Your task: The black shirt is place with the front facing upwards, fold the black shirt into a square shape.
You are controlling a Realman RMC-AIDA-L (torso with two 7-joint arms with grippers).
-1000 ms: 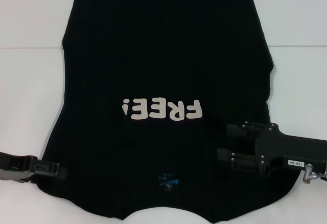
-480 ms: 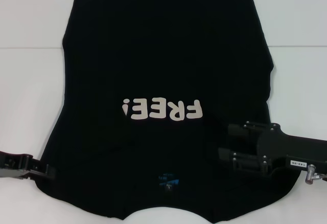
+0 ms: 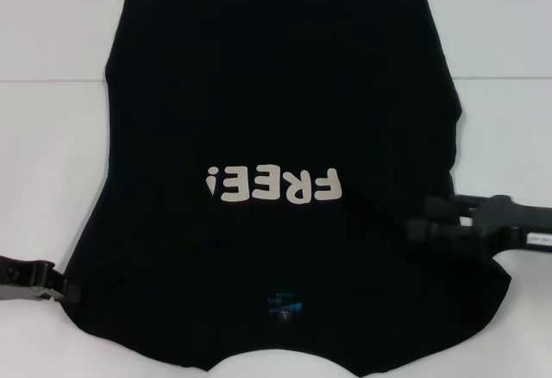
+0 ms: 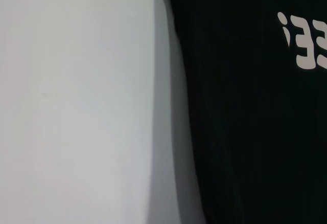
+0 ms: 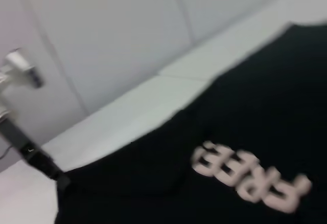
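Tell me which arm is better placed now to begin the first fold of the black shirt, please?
Probably the left. The right gripper is still up over the black shirt, beside the lettering, near that side's sleeve. The left gripper is already down at the cloth's edge, mostly over the white table.

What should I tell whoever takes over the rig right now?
Left gripper: at the black shirt's left sleeve edge, near the table's front.
Right gripper: over the shirt's right side, below the "FREE!" lettering.
Shirt: spread flat, front up, neck label nearest the robot.
Done: no fold visible.
Left: all folds into a square.
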